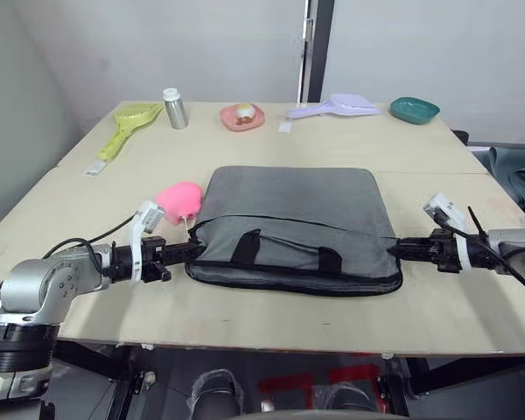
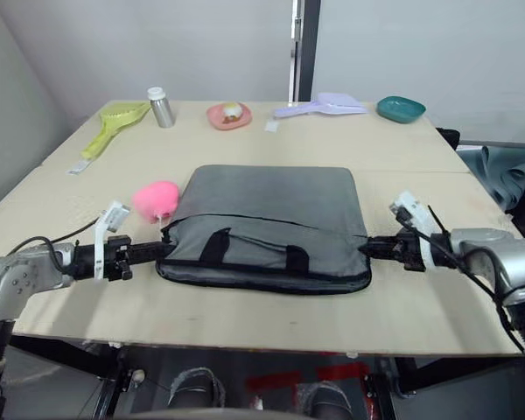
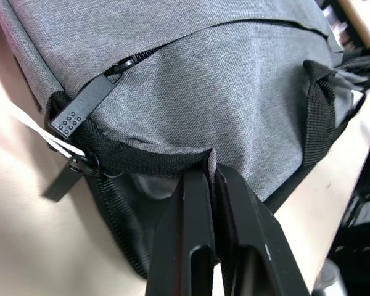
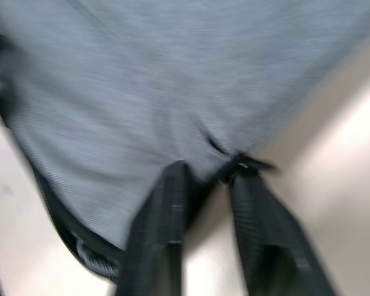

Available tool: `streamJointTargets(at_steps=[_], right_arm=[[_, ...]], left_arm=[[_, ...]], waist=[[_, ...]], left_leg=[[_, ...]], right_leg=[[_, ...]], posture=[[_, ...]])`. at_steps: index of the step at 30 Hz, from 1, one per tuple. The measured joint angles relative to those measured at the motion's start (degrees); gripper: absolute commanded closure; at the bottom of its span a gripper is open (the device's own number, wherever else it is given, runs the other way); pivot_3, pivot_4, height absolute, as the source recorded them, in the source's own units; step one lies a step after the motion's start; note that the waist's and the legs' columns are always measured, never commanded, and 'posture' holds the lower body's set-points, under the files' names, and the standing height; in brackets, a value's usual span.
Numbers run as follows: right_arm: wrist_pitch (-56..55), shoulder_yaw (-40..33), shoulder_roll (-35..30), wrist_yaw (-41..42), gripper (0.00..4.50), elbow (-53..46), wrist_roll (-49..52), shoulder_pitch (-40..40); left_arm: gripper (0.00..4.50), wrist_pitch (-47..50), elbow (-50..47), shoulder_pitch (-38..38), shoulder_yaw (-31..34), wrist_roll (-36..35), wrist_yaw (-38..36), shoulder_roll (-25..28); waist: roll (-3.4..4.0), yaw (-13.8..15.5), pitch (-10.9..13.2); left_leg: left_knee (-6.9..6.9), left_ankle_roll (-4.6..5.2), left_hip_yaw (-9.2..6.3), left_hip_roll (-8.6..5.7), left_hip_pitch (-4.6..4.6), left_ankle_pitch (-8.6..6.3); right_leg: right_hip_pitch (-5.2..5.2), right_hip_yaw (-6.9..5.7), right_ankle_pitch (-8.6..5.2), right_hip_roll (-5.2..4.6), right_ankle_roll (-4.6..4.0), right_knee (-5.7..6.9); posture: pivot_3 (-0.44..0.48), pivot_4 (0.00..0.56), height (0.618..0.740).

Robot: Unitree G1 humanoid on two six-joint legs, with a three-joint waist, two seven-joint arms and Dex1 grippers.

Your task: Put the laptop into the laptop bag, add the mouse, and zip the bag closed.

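The laptop bag (image 1: 290,229) lay flat near the front edge of the table (image 1: 437,166), handles toward the robot. The left gripper (image 3: 211,179) was at the bag's left front corner, its two fingers pressed together on the black edging of the bag's mouth; a zipper pull (image 3: 80,110) lay just beside that corner, and the zipper track running from it looked shut, while the corner pinched by the fingers gaped slightly. The right gripper (image 1: 395,249) met the bag's right front corner; in the right wrist view its fingers (image 4: 157,234) stood apart with a small black tab near their tips, so whether they gripped anything could not be told.

Neither laptop nor mouse was seen on the table around the bag; they were judged to be inside already, though the bag's contents were hidden. The step in hand was judged to be the zipping. The next move would call for both grippers to open and draw back from the bag.

A pink plush toy (image 1: 180,198) touched the bag's left edge, close to the left gripper. Behind the bag, well apart, stood a green scoop (image 1: 129,121), a metal bottle (image 1: 175,108), a pink dish (image 1: 242,115), a lilac scoop (image 1: 337,107) and a teal dish (image 1: 414,109).
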Motion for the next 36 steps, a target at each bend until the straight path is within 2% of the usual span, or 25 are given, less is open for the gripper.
streamJointTargets(at_steps=[6,9,11,12,13,18,20,22,26,30,34,36], right_arm=[[0.4,-2.4,-2.5,2.3,0.03,3.4,-1.4,0.0],[0.2,-6.5,-4.8,3.1,0.01,6.7,-1.5,-1.1],[0.1,-9.7,-5.9,3.2,0.00,6.7,-1.4,-3.0],[0.1,-10.5,-6.0,3.2,0.00,6.6,-1.3,-3.5],[0.1,-11.6,-6.1,3.2,0.00,6.5,-1.1,-3.9],[0.1,-13.3,-5.1,3.1,0.00,3.7,-0.5,-5.5],[0.1,-13.4,-4.8,3.0,0.00,1.6,-0.2,-5.6],[0.1,-13.6,-4.7,3.1,0.00,-0.2,0.0,-5.5],[0.3,-15.0,-5.0,3.5,0.00,-4.3,0.7,-3.6],[0.5,-16.4,-5.5,3.8,0.00,-10.5,1.8,-1.7],[1.2,-17.6,-5.4,3.4,0.00,-15.1,3.7,-0.7],[0.5,-18.5,-2.8,2.9,0.00,-18.4,5.1,-0.8]], left_arm=[[4.50,-3.6,-0.6,1.9,-1.0,0.6,-2.5,3.0],[4.50,-3.4,-1.4,2.8,0.6,-0.6,-4.5,5.8],[3.71,-2.8,-1.2,2.4,2.1,-1.5,-4.7,7.0],[3.60,-2.6,-1.2,2.1,2.3,-1.7,-4.7,7.2],[3.13,-1.9,-0.9,1.3,2.6,-2.3,-5.0,7.3],[1.32,0.8,-0.7,-2.1,3.0,-5.1,-4.7,7.4],[0.63,1.8,-2.5,-0.7,3.2,-6.8,-6.3,8.1],[0.02,0.2,-4.6,2.9,3.2,-6.3,-9.4,11.4],[0.02,-10.4,-6.1,13.1,5.4,-0.1,-18.0,20.9],[0.02,-21.3,0.2,18.3,11.7,7.4,-24.5,26.8],[0.02,-30.9,5.9,19.0,15.9,11.4,-29.0,28.0],[0.02,-33.8,9.4,15.4,16.5,11.5,-28.8,27.5]], waist=[[0.00,0.0,0.0],[0.00,0.0,0.0],[0.00,0.0,0.0],[0.00,0.0,0.0],[0.00,0.1,0.0],[0.00,0.6,0.0],[-0.02,0.6,0.0],[-0.06,0.5,0.0],[-0.15,0.3,0.1],[-0.14,0.5,0.1],[-0.14,0.6,0.1],[-0.21,0.6,0.0]], left_leg=[[0.00,-0.01,0.21,0.01,0.08,-0.03],[-0.04,0.02,0.31,0.01,0.06,-0.03],[-0.03,0.02,0.35,0.05,0.09,-0.02],[-0.01,0.03,0.35,0.06,0.09,-0.02],[0.01,0.04,0.35,0.06,0.08,-0.01],[0.22,0.07,0.41,0.04,0.06,-0.03],[0.23,0.08,0.46,0.04,0.04,-0.03],[0.16,0.09,0.50,0.05,0.00,-0.04],[-0.05,0.09,0.58,0.12,-0.04,-0.03],[-0.07,-0.03,0.69,0.12,0.02,-0.11],[-0.08,-0.37,0.80,0.10,0.08,-0.34],[-0.06,-0.36,0.79,0.14,0.09,-0.33]], right_leg=[[-0.02,0.24,0.00,0.01,0.00,0.00],[-0.16,0.32,0.00,0.02,-0.01,0.02],[-0.22,0.41,0.00,0.08,-0.01,0.11],[-0.23,0.41,-0.01,0.08,-0.01,0.14],[-0.22,0.42,0.00,0.08,-0.01,0.15],[-0.24,0.53,0.04,0.07,-0.10,0.25],[-0.27,0.56,0.05,0.06,-0.10,0.24],[-0.37,0.57,0.04,0.07,-0.10,0.20],[-0.53,0.60,0.03,0.13,-0.07,0.09],[-0.56,0.71,0.02,0.13,-0.06,0.06],[-0.54,0.82,0.03,0.10,-0.08,0.03],[-0.63,0.80,0.03,0.13,-0.08,0.20]], posture=[[0.000,0.150,0.740],[0.000,0.150,0.740],[0.000,0.150,0.740],[0.000,0.150,0.740],[0.000,0.150,0.740],[0.000,0.150,0.740],[0.000,0.150,0.740],[0.000,0.150,0.740],[0.000,0.150,0.740],[0.000,0.150,0.740],[0.000,0.150,0.740],[0.000,0.150,0.740]])
